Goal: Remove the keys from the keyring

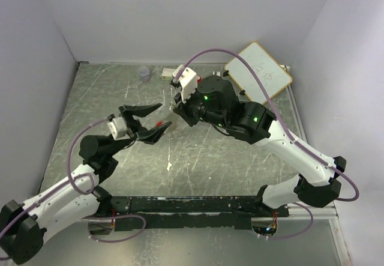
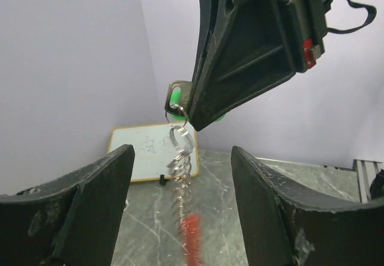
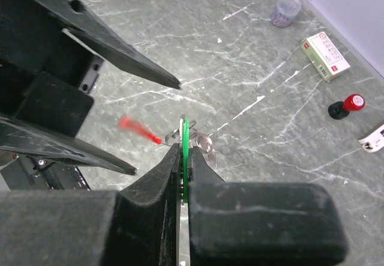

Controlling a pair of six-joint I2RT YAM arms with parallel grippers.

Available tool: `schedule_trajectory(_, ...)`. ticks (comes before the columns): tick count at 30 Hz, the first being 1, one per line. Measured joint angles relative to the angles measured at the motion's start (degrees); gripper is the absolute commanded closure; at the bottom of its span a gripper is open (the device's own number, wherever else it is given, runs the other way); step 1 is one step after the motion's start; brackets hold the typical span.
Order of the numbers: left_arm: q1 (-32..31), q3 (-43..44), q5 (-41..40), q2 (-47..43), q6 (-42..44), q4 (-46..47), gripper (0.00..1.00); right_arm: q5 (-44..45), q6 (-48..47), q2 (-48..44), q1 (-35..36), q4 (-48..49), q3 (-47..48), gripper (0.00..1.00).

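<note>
My right gripper (image 3: 185,152) is shut on the green key (image 3: 186,131), held edge-up well above the table. From that key the grey coiled keyring (image 2: 182,179) hangs down, with the red key (image 2: 192,235) blurred at its lower end. In the left wrist view the green key (image 2: 175,98) shows just beside the right gripper's tip. My left gripper (image 2: 181,158) is open, its fingers (image 2: 90,200) standing either side of the hanging strand without touching it. From the top view the left gripper (image 1: 164,115) faces the right gripper (image 1: 177,112), and the red key (image 1: 159,123) lies by its lower finger.
A whiteboard (image 1: 259,71) leans at the back right. A small clear cup (image 1: 144,72) and a white box (image 1: 170,72) stand near the back wall. A red-and-black knob (image 3: 348,105) sits on the marbled table (image 1: 198,164) close to the box (image 3: 324,54).
</note>
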Motion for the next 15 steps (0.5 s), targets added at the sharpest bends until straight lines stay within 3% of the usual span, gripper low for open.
schedule_trajectory(7,0.0,-2.7,-7.0,-10.8,2.8,-4.3,0.31,0.8,0.0,0.0,0.0,1.4,0.0,1.00)
schedule_trajectory(11,0.0,-2.7,-8.0,-12.9,3.9,-6.5,0.33,0.8,0.0,0.0,0.0,1.6,0.0,1.00)
schedule_trajectory(15,0.0,-2.7,-8.6,-12.9,4.0,-8.2,0.44,0.9,0.1,0.0,0.0,1.9,0.0,1.00)
